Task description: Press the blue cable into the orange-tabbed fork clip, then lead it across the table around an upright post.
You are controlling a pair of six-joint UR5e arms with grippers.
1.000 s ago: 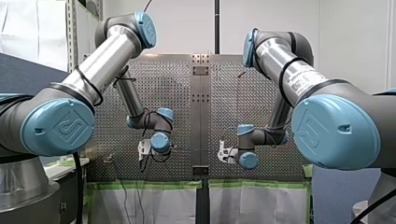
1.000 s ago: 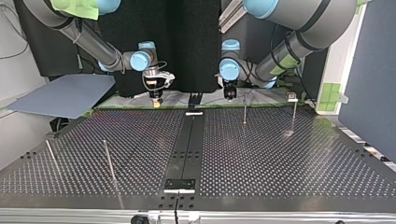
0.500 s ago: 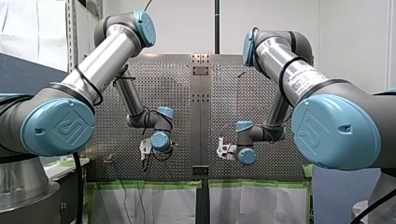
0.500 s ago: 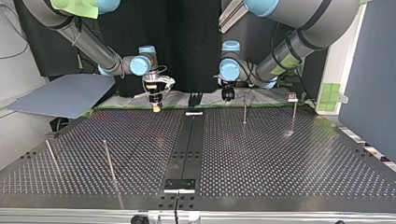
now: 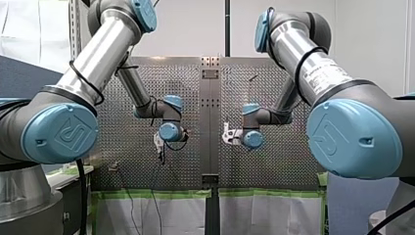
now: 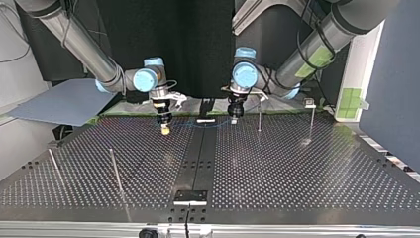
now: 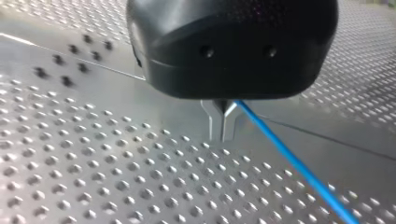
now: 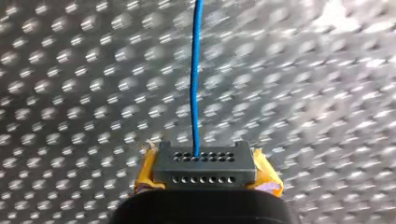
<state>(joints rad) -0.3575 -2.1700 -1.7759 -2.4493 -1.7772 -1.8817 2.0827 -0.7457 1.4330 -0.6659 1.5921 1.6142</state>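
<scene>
Front view: my left gripper hangs left of the centre strip; my right gripper hangs just right of it; fingers and cable are too small to read here.
Top view: sides are crossed, so my right gripper, yellow-tipped, is left of the centre strip and my left gripper right of it; the blue cable sags faintly between them across the strip's far end, beside a small white fitting; an upright post stands right of the strip, near my left gripper; no orange-tabbed fork clip can be made out.
Left wrist view: metal fingers are pinched narrow on the cable, which runs off taut beside them.
Right wrist view: yellow pads are clamped; the cable leaves straight ahead from a dark perforated block between them.
Step in hand: probably carrying the span to the clip; hold it lightly taut and level; square it over the fork's slot; lower both ends together; slack or a skewed approach risks missing the slot or snagging the post.
</scene>
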